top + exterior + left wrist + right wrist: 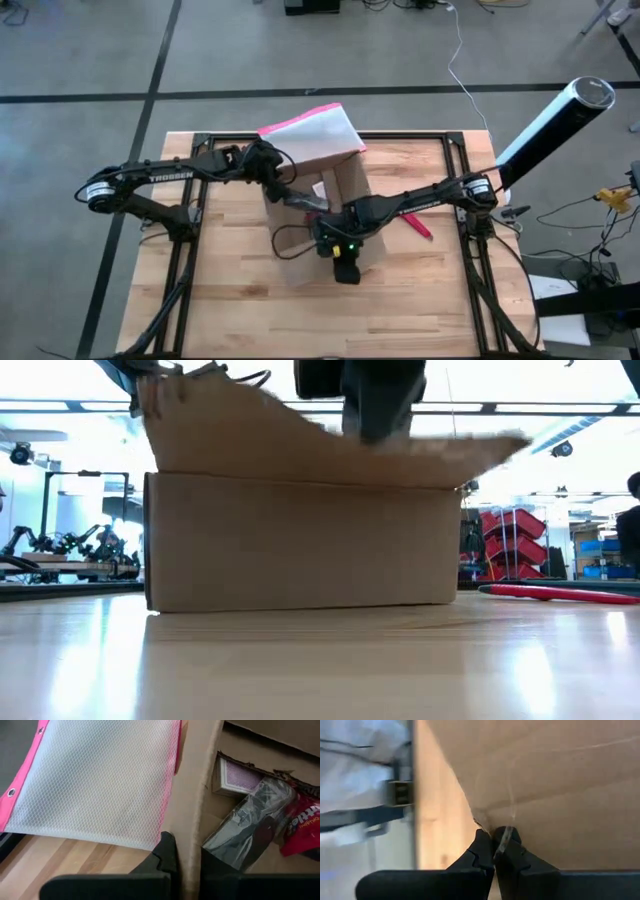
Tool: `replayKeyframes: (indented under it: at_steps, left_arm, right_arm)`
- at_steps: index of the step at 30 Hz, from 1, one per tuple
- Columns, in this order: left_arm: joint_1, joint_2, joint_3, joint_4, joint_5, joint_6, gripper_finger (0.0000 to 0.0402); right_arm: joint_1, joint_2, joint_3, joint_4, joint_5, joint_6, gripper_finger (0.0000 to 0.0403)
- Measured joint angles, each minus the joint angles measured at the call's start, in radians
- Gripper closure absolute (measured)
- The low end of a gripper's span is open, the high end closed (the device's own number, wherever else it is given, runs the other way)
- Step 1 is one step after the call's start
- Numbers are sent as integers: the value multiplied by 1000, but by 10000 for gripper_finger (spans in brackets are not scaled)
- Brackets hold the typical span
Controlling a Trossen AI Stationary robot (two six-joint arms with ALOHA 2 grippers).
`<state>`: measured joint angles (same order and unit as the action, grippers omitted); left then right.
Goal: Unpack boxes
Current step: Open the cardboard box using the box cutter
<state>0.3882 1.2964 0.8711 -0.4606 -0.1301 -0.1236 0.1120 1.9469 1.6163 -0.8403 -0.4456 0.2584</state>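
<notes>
My right pincer [494,851]: closed on the edge of a flap of the cardboard box, the two dark fingers pinched together with a strip of clear tape [503,840] caught at the tips. From above it sits at the near end of the box, over the middle of the bench.

My left pincer [189,857]: clamped on a wall of the cardboard box, one finger outside and one inside, the board edge running between them. From above it is at the box's far left part.

Cardboard box [300,540]: brown corrugated, standing on the bench near its middle, long side facing the low camera; flaps up, one raised flap [300,445] tilted across the top.

Inside the box: a pack with a purple patterned face [239,777] against the far wall, a dark item in clear wrap [250,825] lying slantwise beside it, and a red bag with white lettering [302,822] touching the wrapped item.

Mesh pouch [100,780]: translucent white with pink edging and small metal eyelets, lying just outside the box wall that my left pincer holds; from above it rests at the box's far end, partly over the bench edge.

Red pen-like stick [417,226]: flat on the bench to the right of the box, apart from it.

Bench [230,300]: light wooden planks on a black frame.
</notes>
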Motion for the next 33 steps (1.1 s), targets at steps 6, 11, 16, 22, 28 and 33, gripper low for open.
replayKeyframes:
  at_steps: [6,11,16,22,28,33]
  left_arm:
    - [-2,0,0,9,46,33,401]
    - [-2,0,1,-11,59,36,401]
    - [-2,0,1,-12,59,36,401]
    - [-4,0,0,-9,71,36,401]
    - [-6,0,-1,-8,79,35,401]
    - [-6,0,-2,-6,97,40,401]
  right_arm:
    - [-13,15,-72,113,300,67,402]
    - [-28,17,-97,191,324,84,402]
    - [-27,15,-93,204,293,76,400]
    - [-24,-33,-91,185,236,98,353]
    - [-22,-125,-88,160,308,140,283]
    - [-25,-189,-87,107,555,142,238]
